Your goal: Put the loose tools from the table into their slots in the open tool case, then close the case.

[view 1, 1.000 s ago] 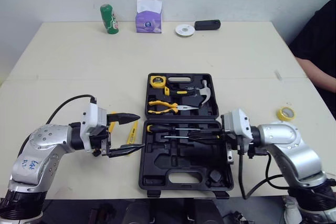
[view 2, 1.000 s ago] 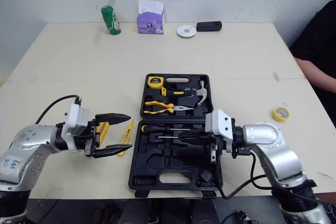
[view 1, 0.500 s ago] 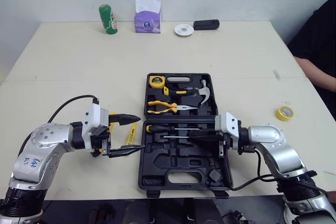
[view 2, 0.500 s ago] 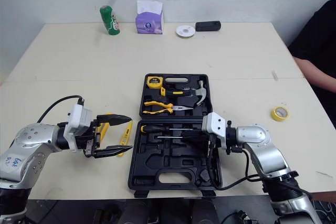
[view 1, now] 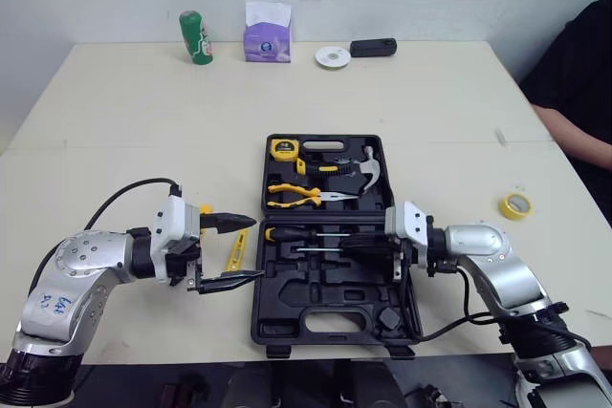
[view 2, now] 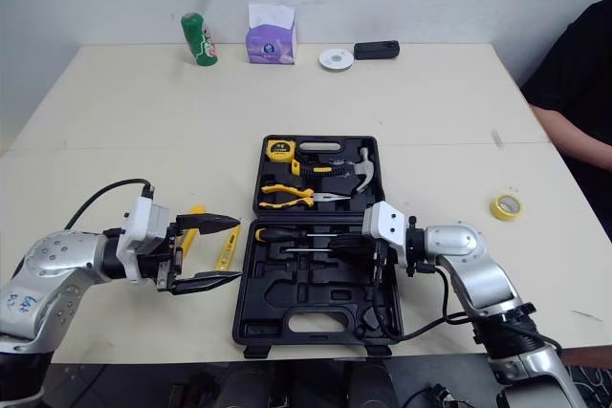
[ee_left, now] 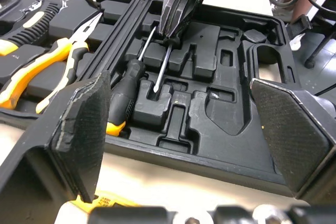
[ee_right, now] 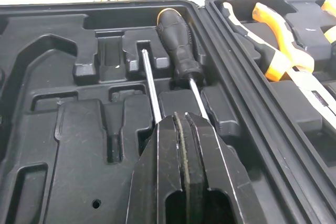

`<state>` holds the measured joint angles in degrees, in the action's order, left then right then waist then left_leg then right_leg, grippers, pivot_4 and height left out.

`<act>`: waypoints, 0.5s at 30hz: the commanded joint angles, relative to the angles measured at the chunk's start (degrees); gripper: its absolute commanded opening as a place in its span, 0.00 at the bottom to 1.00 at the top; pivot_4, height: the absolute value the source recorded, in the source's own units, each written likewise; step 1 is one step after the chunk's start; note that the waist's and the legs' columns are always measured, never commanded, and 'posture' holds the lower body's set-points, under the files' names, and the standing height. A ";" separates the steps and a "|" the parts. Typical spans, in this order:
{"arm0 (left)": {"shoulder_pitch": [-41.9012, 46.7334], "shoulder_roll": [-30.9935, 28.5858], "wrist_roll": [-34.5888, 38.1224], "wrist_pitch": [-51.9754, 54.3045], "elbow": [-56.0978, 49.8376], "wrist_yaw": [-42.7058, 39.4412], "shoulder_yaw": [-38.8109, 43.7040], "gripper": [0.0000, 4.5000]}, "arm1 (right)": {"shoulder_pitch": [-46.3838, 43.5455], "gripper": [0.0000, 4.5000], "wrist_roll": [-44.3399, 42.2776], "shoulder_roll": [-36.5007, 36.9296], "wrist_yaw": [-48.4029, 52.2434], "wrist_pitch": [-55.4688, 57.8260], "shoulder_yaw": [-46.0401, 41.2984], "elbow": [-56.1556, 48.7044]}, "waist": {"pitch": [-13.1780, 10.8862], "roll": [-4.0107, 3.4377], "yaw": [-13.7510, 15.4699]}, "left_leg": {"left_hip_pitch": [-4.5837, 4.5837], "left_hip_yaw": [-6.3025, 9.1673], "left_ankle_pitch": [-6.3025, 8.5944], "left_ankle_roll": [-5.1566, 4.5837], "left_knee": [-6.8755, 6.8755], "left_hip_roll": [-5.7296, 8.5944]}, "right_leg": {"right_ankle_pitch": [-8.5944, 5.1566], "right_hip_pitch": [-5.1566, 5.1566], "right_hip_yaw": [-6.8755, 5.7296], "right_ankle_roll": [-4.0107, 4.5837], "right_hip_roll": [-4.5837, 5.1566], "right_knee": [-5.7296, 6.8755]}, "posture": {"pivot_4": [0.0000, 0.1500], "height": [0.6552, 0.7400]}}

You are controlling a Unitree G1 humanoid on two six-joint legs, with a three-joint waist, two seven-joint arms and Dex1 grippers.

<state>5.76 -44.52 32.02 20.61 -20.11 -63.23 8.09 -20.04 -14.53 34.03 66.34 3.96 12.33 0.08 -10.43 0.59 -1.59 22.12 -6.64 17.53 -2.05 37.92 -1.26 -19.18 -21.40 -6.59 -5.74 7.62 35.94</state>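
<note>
Stowed: hammer [view 1: 368, 167], pliers [view 1: 301, 196], tape measure [view 1: 285, 148], screwdriver [view 1: 296, 234].
Unfinished: yellow tools [view 2: 226, 247] on table [view 1: 143, 121]; case [view 1: 316, 295] unclosed.
Left pincer [view 1: 251, 247]: hung released beside them.
Right pincer [view 1: 349, 244]: sat clenched over screwdriver.

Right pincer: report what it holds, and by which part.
Cannot be told. The right pincer is shut over the thin metal screwdriver shaft in the black plastic tool case, hiding any grip.

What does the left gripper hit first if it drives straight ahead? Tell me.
Probably the tool case, at its near side wall, framed between the left gripper's open fingers; the black-handled screwdriver lies just inside it. Height is unclear, so it might clear the wall.
</note>
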 commanded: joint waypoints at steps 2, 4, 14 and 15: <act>-0.57 -1.22 0.54 -0.08 -2.61 0.54 1.52 1.00 | 1.41 0.01 6.21 -0.45 0.11 -2.82 4.91 7.03 | 0.05 0.07 -0.08 | -0.04 -0.01 0.01 0.03 0.00 -0.04 | -0.01 0.02 0.01 0.02 -0.01 0.00 | 1.00 1.00; -0.79 -1.49 0.59 -0.15 -2.60 0.57 1.72 1.00 | 1.02 0.01 8.01 -0.54 -0.39 -4.66 5.63 9.38 | 0.09 0.11 -0.16 | -0.13 -0.02 0.01 0.05 0.00 -0.06 | -0.01 0.08 0.04 0.03 -0.02 0.00 | 1.00 1.00; -1.90 -1.84 0.42 -0.96 -2.22 0.70 2.48 1.00 | -0.43 0.01 5.36 -1.92 -1.30 -1.31 4.54 8.30 | 0.39 0.21 -0.19 | -1.13 -0.02 0.45 0.65 -0.08 -0.37 | -0.08 0.89 0.09 0.38 -0.18 -0.02 | 1.00 1.00; -1.95 -1.71 0.31 -1.16 -2.10 0.77 2.49 1.00 | -0.39 0.01 4.49 -1.90 -0.59 -1.31 4.20 7.68 | 0.39 0.20 -0.17 | -1.12 -0.02 0.44 0.68 -0.10 -0.38 | -0.09 0.85 0.09 0.40 -0.18 -0.01 | 1.00 1.00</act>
<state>3.86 -45.83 32.03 20.49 -21.41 -62.58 9.02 -21.90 -11.87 31.57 65.91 -0.61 15.27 4.87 -10.04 0.78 -1.76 21.03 -6.66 17.96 -1.36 37.79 -1.64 -19.27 -20.58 -6.50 -5.33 7.43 35.92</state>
